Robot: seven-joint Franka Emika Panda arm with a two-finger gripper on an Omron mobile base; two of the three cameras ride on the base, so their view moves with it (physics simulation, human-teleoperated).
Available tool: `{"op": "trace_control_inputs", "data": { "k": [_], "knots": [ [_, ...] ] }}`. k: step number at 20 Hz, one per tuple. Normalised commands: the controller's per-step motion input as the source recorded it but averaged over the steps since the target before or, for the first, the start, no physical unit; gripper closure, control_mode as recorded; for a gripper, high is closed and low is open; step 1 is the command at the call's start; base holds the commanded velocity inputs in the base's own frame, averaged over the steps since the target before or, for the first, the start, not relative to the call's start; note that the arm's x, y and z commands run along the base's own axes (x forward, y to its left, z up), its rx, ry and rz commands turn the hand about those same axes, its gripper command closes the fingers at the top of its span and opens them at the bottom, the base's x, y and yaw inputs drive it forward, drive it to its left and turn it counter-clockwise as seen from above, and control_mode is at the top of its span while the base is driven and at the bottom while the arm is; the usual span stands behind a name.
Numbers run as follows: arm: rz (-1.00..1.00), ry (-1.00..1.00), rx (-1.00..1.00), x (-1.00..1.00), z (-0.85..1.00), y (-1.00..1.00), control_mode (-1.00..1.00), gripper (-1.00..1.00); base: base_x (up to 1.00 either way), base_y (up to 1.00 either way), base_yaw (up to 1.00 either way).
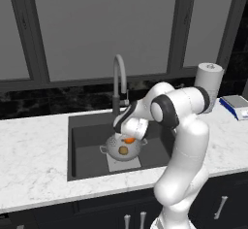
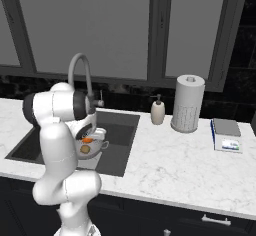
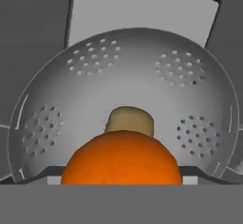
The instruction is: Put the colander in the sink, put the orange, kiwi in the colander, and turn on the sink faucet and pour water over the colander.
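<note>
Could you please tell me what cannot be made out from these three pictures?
- Gripper fingers: hand view, they show on both sides of the orange; open or shut, unclear.
- Kiwi: hand view, its lower part is behind the orange.
- Sink faucet lever: left base view, too small.
- Colander: left base view, the wrist hides its far rim.

Lighting: even, soft, rendered; no hard shadows on my counter (image 1: 34,155). Soft sheen inside the colander (image 3: 128,80). Sink (image 1: 87,145) basin dim. Focus: all views slightly soft, low resolution; no edge distortion.

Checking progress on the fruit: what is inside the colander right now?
The kiwi lies on the bottom of the colander. The orange hangs just above it, at the gripper, hiding the kiwi's near side; the fingers show on both sides of the orange.
</note>
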Motion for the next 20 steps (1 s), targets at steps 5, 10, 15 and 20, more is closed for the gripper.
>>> {"op": "trace_control_inputs", "data": {
  "k": [5,10,15,20],
  "knots": [
    [0.0,-0.1,0.08,0.0,-0.68,-0.56,-1.0,1.0,0.0,0.0,0.0],
    [0.02,-0.11,0.03,0.0,-0.7,-0.18,-1.0,1.0,0.0,0.0,0.0],
    [0.01,-0.05,0.0,0.0,-0.86,-0.02,-1.0,1.0,0.0,0.0,0.0],
    [0.0,-0.12,0.0,-0.03,-0.7,-0.22,-1.0,1.0,0.0,0.0,0.0]
  ]
}}
